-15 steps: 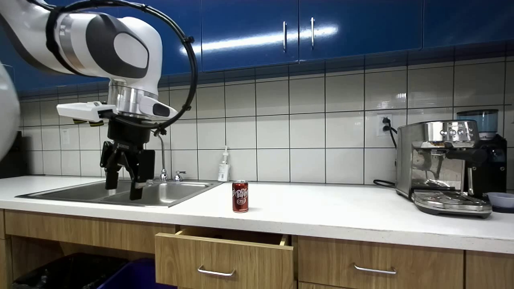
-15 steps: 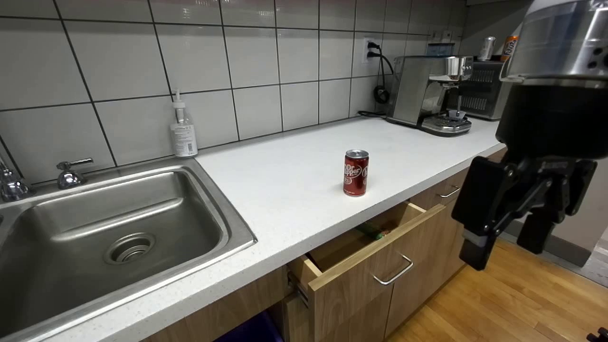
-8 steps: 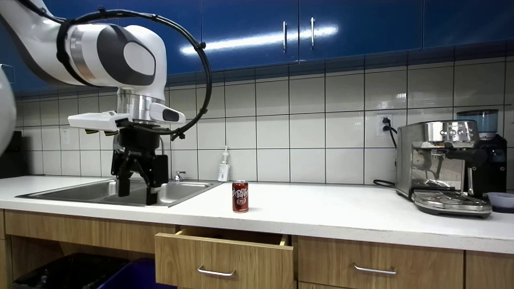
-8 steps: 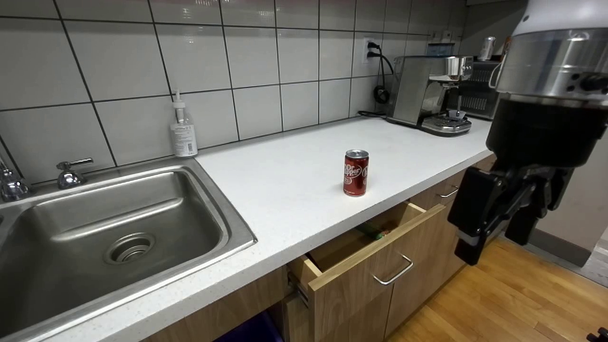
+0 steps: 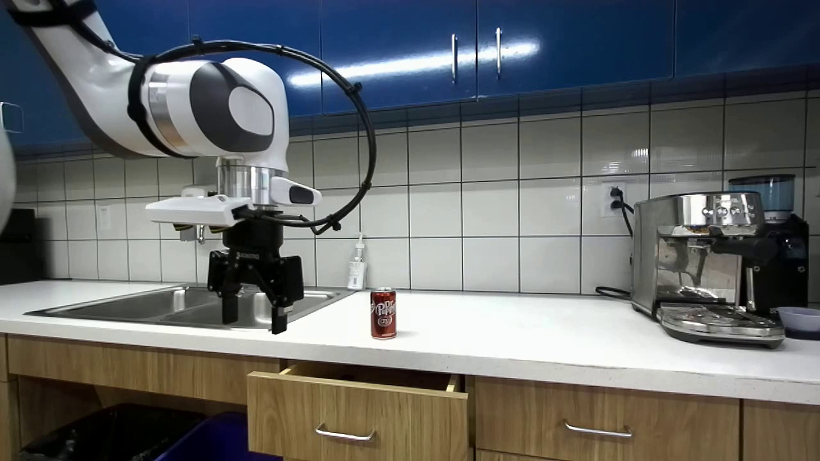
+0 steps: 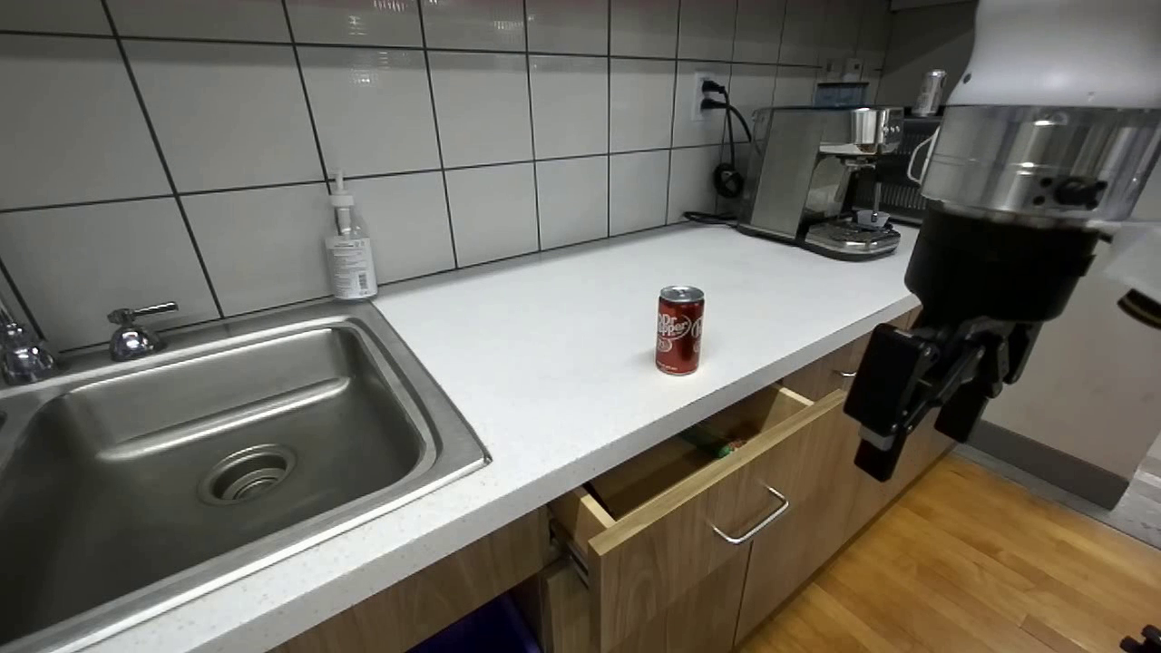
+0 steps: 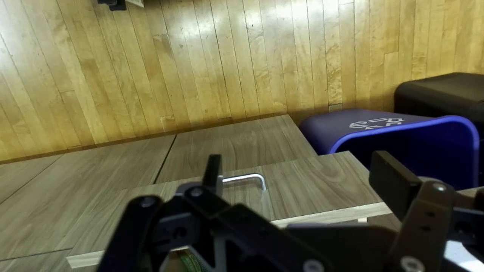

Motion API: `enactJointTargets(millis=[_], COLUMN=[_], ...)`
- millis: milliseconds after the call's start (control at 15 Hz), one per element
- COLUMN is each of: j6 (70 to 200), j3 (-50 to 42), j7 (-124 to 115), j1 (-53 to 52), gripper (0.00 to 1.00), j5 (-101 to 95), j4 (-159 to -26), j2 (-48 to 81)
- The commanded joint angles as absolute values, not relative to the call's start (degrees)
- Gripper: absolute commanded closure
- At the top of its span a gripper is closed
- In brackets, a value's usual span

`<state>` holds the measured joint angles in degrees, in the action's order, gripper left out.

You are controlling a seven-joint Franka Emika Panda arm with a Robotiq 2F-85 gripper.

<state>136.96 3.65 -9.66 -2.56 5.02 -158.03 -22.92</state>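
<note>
Jaws are gaping wide, gripping nothing, hanging clear of everything. In an exterior view, the red can (image 5: pixel 384 315) is standing upright right of them on the counter (image 5: pixel 544 320); wrist view is showing the drawer handle (image 7: pixel 244 177) between them, farther off.

kitchen, steel sink (image 6: pixel 308 422), espresso machine (image 5: pixel 701 269)

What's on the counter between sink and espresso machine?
An upright Dr Pepper can, nearer the sink; a black cord beside the espresso machine. A pump bottle stands at the sink's back corner. Both exterior views show this.
</note>
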Motion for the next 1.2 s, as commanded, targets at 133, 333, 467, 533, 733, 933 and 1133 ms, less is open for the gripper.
enactJointTargets(millis=[133, 333, 467, 533, 733, 933, 1133], j6=[139.3, 140.4, 141.0, 141.2, 141.6, 141.8, 141.5], j3=[2.1, 1.3, 0.7, 0.3, -0.9, -2.0, -1.9], j7=[-4.8, -3.0, -1.9, -1.2, 1.1, 3.2, 2.2], j1=[-0.9, -0.6, -0.3, -0.2, 0.2, 0.6, 0.3], gripper=[0.0, 0.0, 0.0, 0.0, 0.0, 0.0, 0.0], j5=[1.0, -0.1, -0.6, -0.8, -0.9, -0.8, 0.1], j4=[-153.9, -152.2, -150.9, -150.2, -148.6, -146.6, -147.8], j2=[-16.6, -13.9, -12.2, -11.4, -10.0, -7.6, -8.6])
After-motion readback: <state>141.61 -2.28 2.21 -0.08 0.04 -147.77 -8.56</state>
